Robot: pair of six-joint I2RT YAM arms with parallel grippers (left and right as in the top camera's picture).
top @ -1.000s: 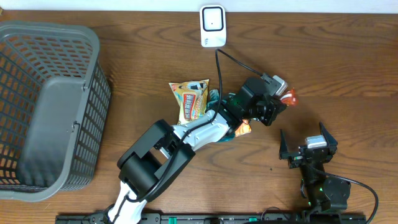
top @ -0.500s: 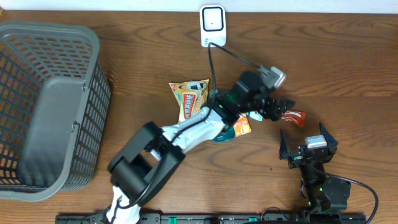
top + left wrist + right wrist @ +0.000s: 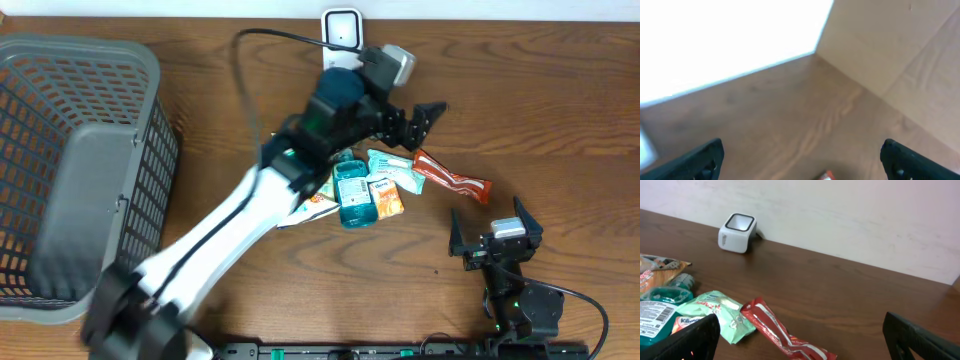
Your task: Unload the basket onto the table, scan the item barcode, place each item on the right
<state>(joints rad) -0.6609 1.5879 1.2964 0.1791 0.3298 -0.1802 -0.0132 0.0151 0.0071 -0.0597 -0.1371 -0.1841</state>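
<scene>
Red snack bar (image 3: pixel 452 178) flat on bench (image 3: pixel 570 110), right of centre, nothing gripping it. Left fingers (image 3: pixel 425 117) spread wide, empty, between bar and far-edge scanner (image 3: pixel 341 22). Right fingers (image 3: pixel 488 215) wide open, empty.

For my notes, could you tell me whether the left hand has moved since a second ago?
Yes: in the overhead view the left hand has swung up, nearer the white scanner.

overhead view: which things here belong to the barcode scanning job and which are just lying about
Job: white scanner, open left gripper, and the items to scan: red wrapper, teal bottle, green packet, orange packet.
Lying about: grey basket; the open right gripper, holding nothing.
</scene>
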